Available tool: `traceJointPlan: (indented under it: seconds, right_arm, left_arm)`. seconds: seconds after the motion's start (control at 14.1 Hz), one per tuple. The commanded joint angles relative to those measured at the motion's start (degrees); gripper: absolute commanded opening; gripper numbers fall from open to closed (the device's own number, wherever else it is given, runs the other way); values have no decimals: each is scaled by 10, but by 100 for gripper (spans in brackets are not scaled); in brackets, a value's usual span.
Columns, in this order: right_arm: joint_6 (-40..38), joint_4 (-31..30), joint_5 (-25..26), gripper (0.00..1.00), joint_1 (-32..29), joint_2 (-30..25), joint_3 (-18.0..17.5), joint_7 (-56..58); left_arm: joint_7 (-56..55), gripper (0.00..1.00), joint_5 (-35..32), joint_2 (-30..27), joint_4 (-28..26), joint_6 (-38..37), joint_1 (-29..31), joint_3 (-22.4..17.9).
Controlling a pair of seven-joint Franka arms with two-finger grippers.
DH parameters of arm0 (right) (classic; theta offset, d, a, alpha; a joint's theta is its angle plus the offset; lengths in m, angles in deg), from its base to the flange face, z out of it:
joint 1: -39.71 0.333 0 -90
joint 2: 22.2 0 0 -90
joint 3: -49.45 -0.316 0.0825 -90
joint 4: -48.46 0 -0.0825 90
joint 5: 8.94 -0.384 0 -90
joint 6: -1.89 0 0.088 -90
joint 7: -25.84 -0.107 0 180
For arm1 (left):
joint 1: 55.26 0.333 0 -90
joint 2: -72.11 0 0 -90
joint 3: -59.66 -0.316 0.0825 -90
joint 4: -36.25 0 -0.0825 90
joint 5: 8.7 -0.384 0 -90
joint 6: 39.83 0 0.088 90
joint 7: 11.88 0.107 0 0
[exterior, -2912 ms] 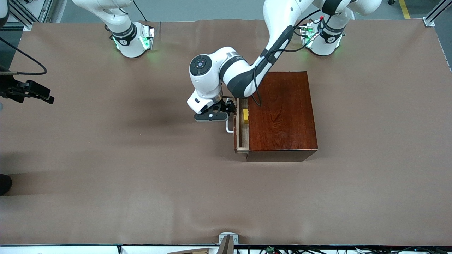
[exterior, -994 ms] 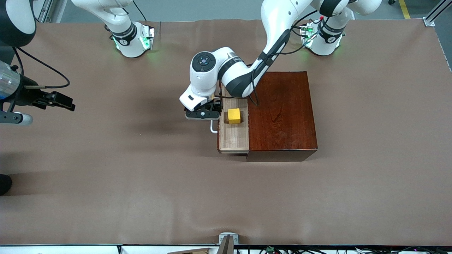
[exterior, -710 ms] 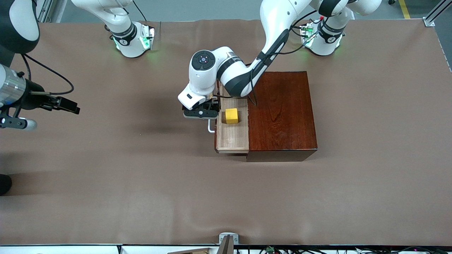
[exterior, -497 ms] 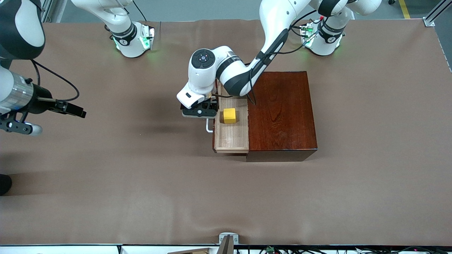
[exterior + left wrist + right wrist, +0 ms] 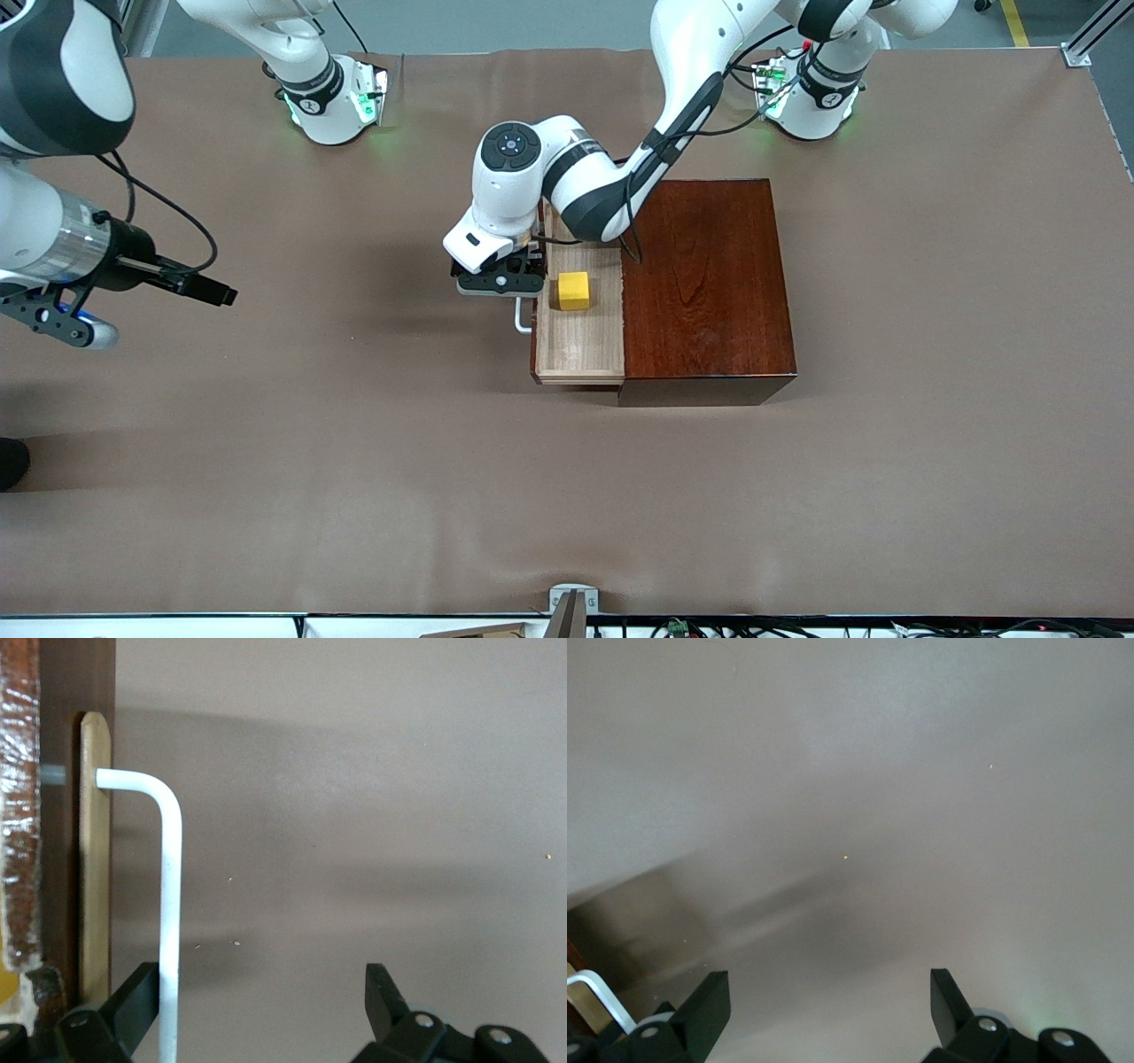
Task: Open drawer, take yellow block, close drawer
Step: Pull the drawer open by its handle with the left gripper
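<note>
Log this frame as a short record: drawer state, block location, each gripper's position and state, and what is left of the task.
drawer: pulled out of the dark wooden box
handle: white bar, between the open fingers of the left gripper
yellow block: lying in the drawer, not held
left gripper: open, at the handle
right gripper: open, empty, over bare table toward the right arm's end
remaining: take the block, close the drawer

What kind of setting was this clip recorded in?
Most likely a robotics lab or test cell. Two white arms are bolted along one edge of a large table covered in plain brown sheeting, aluminium frame posts stand at its corners, and the only props are a wooden box and a yellow block.
</note>
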Motion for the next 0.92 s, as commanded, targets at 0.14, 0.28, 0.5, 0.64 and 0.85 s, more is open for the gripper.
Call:
traceJointPlan:
  seconds: [0.14,0.28,0.5,0.64,0.85]
  right_arm:
    - [-1,14,-15,100,22,12,1,-96]
    - [4,15,-15,100,29,13,0,-121]
    - [4,14,-39,100,30,15,0,-168]
    - [3,14,-42,100,33,16,0,-206]
    - [3,13,-40,100,51,16,0,-238]
  left_arm:
    - [-29,100,31,-2,19,-19,-14,-5]
    - [-36,100,30,-11,19,-29,-14,-5]
    - [-39,100,30,-38,19,-65,-13,-10]
    - [-40,100,31,-63,19,-90,-11,-14]
    - [-40,100,31,-113,19,-158,-8,-26]
